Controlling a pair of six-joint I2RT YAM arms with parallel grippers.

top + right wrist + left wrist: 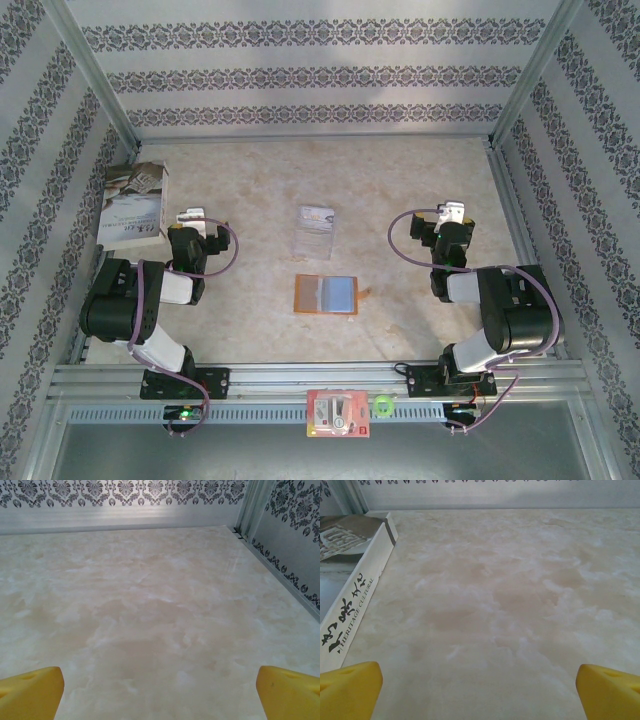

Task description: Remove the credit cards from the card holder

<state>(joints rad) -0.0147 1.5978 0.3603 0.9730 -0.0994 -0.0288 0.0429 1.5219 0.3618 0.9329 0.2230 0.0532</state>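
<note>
The card holder [326, 295] lies open and flat on the table's middle, orange-tan outside with pale blue-grey pockets showing. I cannot make out separate credit cards in its pockets. Just beyond it a small pale card [317, 213] with faint marks rests at the far end of a clear plastic tray [315, 238]. My left gripper [190, 216] hovers left of the holder and my right gripper [452, 211] to its right, both well apart from it. In the left wrist view the left gripper [480, 692] is open over bare table, as is the right gripper [160, 692] in its own view.
A white book [135, 205] lies at the left, close beside my left gripper, its spine [355, 610] running along the left wrist view. A red-and-white packet [339, 415] and a green ring [383, 406] sit on the front rail. Patterned walls enclose the table.
</note>
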